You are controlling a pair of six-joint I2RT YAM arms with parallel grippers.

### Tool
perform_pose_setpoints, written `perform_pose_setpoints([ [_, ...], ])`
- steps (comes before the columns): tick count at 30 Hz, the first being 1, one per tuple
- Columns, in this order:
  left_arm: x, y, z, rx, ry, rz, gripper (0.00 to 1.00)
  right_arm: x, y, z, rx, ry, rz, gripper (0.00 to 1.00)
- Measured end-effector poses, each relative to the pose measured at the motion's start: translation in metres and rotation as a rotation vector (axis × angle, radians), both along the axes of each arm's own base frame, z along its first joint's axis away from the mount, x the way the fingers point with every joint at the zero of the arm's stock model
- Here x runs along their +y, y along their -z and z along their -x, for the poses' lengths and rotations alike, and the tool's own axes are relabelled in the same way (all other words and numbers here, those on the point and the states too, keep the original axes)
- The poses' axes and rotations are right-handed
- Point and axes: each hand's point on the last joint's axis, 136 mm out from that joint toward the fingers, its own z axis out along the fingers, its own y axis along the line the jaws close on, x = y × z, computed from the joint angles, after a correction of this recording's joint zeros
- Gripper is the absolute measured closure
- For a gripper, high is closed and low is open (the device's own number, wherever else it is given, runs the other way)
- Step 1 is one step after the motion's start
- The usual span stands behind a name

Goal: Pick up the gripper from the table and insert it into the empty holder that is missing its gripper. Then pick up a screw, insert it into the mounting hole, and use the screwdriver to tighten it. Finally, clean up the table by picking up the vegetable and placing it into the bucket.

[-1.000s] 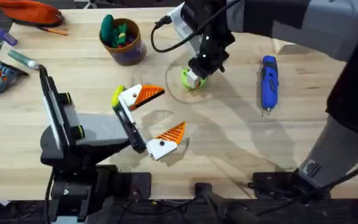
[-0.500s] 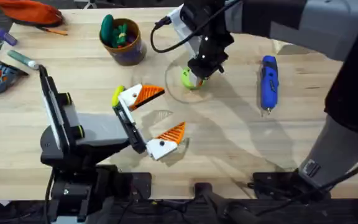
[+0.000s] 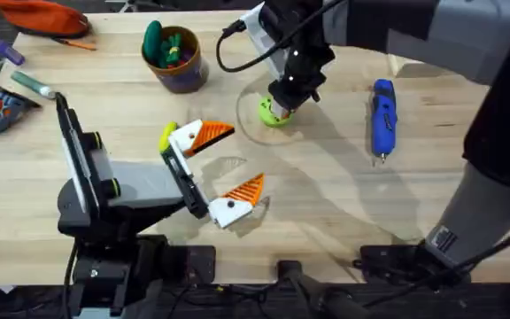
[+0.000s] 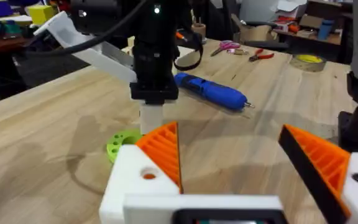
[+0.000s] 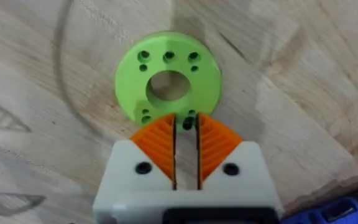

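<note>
The right gripper [image 5: 186, 127] hangs with pads almost together over the green disc [image 5: 207, 74], while beside this disc the screwdriver [image 3: 382, 117], probably stiff, smooth and rolling, wants a mid-body grasp.

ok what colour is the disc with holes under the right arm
Lime green disc, clearest in the right wrist view.

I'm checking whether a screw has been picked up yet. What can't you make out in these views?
1. Right wrist view: a dark speck at the right hand's tip, over the lime-green disc, is too small to call a screw.
2. Overhead view: the right hand covers part of that disc, hiding any contact.
3. Right wrist view: the screwdriver is cut off by the picture's edge.
4. Overhead view: the bucket's contents are too jumbled to name.
</note>
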Motion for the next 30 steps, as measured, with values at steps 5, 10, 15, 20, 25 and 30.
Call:
perform_pose_setpoints([
  [5,0.0,0.0,0.0,0.0,0.0,0.0,0.016,-0.0003,-0.0002,-0.0009,-0.002,0.002,-0.002,0.846],
  [10,0.0,0.0,0.0,0.0,0.0,0.0,0.015,-0.0004,-0.0001,-0.0007,-0.001,0.002,-0.001,0.853],
  [15,0.0,0.0,0.0,0.0,0.0,0.0,0.016,-0.0006,-0.0002,-0.0008,-0.002,0.002,0.0,0.89],
  [20,0.0,0.0,0.0,0.0,0.0,0.0,0.016,-0.0007,-0.0002,-0.0014,-0.004,0.002,0.001,0.991],
  [25,0.0,0.0,0.0,0.0,0.0,0.0,0.015,-0.0007,-0.0001,-0.0013,-0.004,0.002,0.001,0.994],
  [30,0.0,0.0,0.0,0.0,0.0,0.0,0.016,-0.0007,-0.0001,-0.0014,-0.004,0.002,0.001,0.995],
])
